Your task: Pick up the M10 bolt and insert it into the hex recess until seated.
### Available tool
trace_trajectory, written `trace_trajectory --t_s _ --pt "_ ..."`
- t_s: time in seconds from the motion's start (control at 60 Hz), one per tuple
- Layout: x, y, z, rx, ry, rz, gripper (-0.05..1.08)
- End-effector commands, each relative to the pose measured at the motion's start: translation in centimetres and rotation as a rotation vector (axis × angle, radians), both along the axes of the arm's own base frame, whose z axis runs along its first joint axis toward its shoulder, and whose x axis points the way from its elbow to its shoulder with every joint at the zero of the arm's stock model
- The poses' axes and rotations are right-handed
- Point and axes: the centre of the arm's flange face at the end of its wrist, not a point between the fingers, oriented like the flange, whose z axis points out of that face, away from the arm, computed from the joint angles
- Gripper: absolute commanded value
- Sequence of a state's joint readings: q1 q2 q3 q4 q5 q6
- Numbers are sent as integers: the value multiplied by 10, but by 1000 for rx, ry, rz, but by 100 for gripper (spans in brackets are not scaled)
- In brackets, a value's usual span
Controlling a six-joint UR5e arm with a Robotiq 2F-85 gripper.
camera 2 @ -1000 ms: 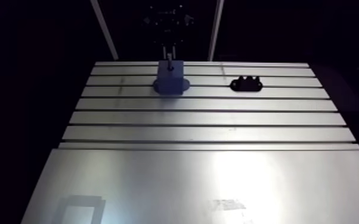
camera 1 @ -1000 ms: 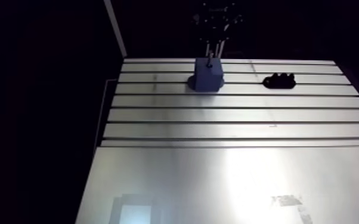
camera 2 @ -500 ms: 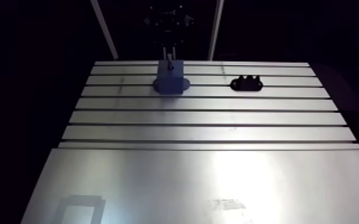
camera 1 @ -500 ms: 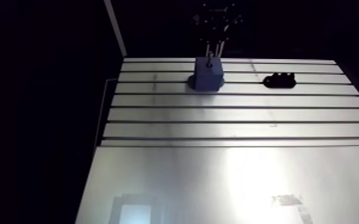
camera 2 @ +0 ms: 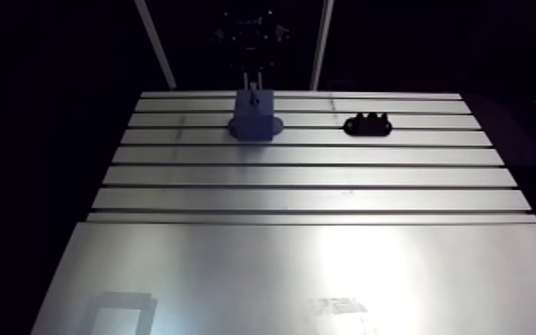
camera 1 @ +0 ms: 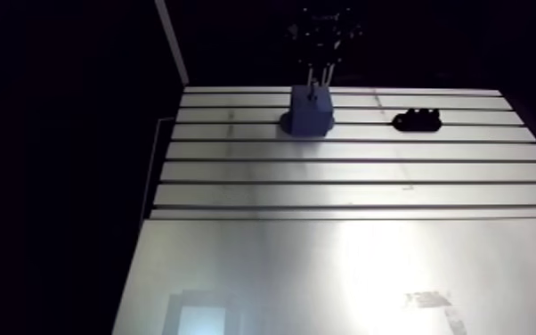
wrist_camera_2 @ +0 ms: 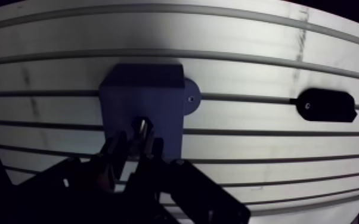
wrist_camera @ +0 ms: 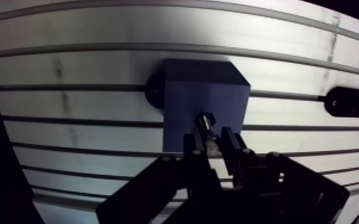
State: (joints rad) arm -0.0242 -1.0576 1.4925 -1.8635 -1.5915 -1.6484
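Gripper (wrist_camera: 212,139) fingers are drawn narrow and clamped on the M10 bolt (wrist_camera: 206,123), which stands roughly upright between them, its lower end over the top face of the blue block (wrist_camera: 203,98). The bolt and the fingertips hide the hex recess, so I cannot tell how far the bolt sits in it.

The block stands on the slotted aluminium table (camera 1: 352,171), near its far edge in the arm view. A dark round flange (wrist_camera: 154,90) sticks out at its foot on each of two opposite sides and carries a small screw hole. In the arm view the gripper comes straight down onto the block.

A black part (wrist_camera_2: 328,105) with a small hole in it lies flat on the table, well apart from the block and roughly in line with it along the slots. In the arm view it shows a bumpy upper outline. Only bare slats and slots lie between it and the block. Nearer the camera, the slotted surface gives way to a smooth metal sheet (camera 1: 325,267) with bright glare on it.
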Motion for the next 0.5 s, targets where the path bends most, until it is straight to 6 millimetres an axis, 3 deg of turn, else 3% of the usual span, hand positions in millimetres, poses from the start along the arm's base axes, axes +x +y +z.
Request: trace_trajectory --t_s 0.017,0.5 --pt "0 0 0 0 1 1 80" --pt "0 -1 -2 0 0 3 80"
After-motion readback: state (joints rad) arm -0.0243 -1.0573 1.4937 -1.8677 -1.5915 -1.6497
